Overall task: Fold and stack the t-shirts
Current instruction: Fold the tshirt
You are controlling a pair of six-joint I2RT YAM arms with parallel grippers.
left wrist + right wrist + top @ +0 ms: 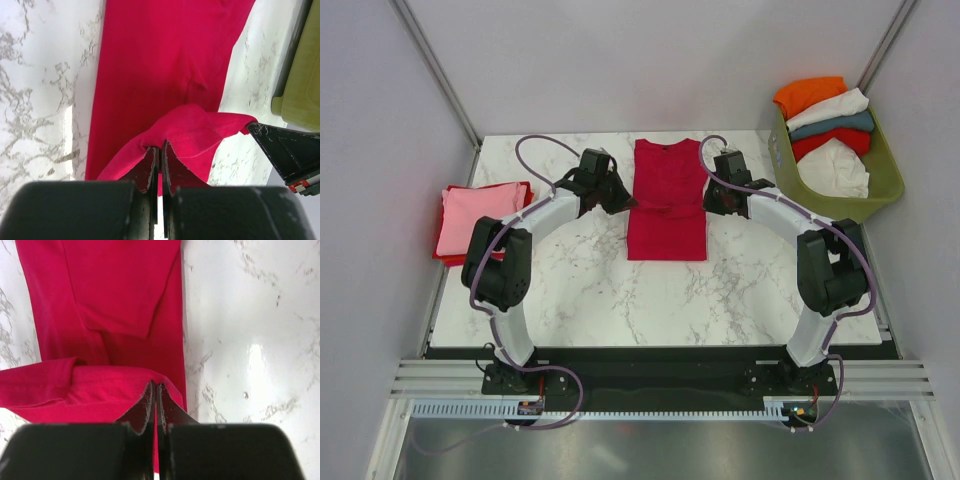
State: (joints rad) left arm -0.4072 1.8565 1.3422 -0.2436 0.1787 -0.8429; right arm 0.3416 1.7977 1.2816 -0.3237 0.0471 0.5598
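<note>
The crimson t-shirt (pixel 667 225) lies as a long narrow strip in the middle of the marble table. My left gripper (pixel 626 203) is at its left edge and my right gripper (pixel 711 203) at its right edge, about halfway along. In the left wrist view the left gripper (pixel 160 147) is shut on a raised fold of the crimson cloth (pixel 160 65). In the right wrist view the right gripper (pixel 155 386) is shut on a hemmed edge of the same shirt (pixel 115 295), lifted over the flat part. A folded pink t-shirt (pixel 470 215) lies at the table's left edge on a red one (pixel 452 260).
The olive-green basket (pixel 885 175) stands on the table's back right corner, holding orange (pixel 810 95), white (pixel 832 108), teal (pixel 835 125), red (pixel 832 142) and another white (pixel 837 170) shirt. The basket's wall (pixel 300 75) and the right gripper's finger (pixel 287 150) show in the left wrist view.
</note>
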